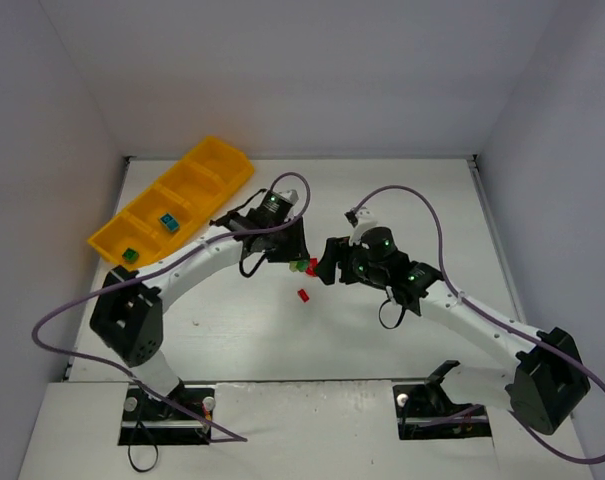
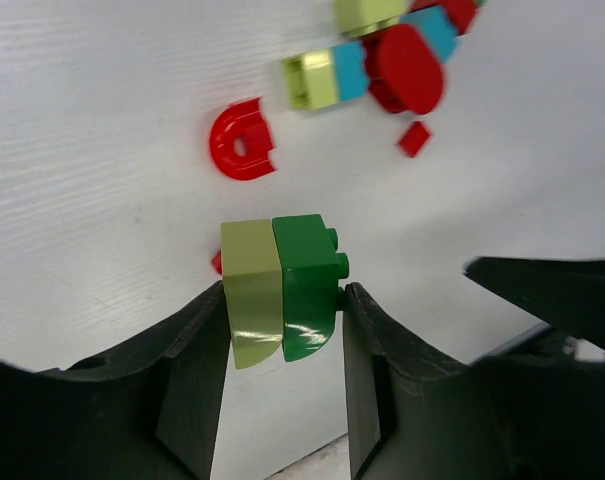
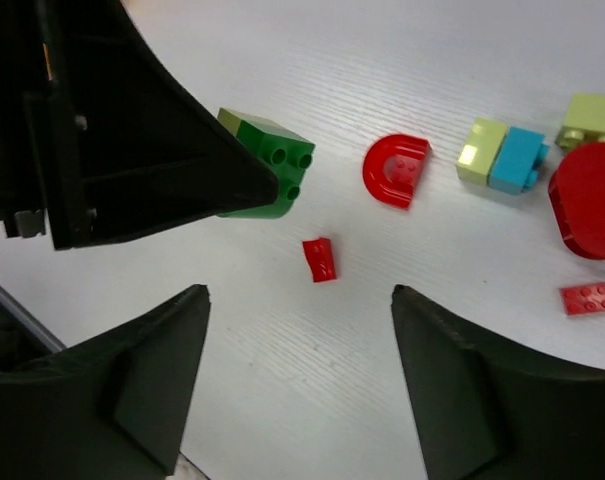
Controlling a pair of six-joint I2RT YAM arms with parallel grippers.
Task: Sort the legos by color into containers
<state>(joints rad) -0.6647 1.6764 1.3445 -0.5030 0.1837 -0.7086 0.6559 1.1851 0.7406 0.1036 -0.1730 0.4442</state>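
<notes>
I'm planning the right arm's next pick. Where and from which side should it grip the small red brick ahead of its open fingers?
Pinch the small red brick by its two long sides, coming straight down from above. It lies flat, touching nothing, and its long sides roughly face the right gripper's open fingers, so only a slight wrist turn seems needed.

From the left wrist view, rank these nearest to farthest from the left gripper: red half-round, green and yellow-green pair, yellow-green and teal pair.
1. Green and yellow-green pair: held in the left gripper itself.
2. Red half-round: ahead on the table, slightly left.
3. Yellow-green and teal pair: farthest, beyond the half-round, slightly right.
</notes>
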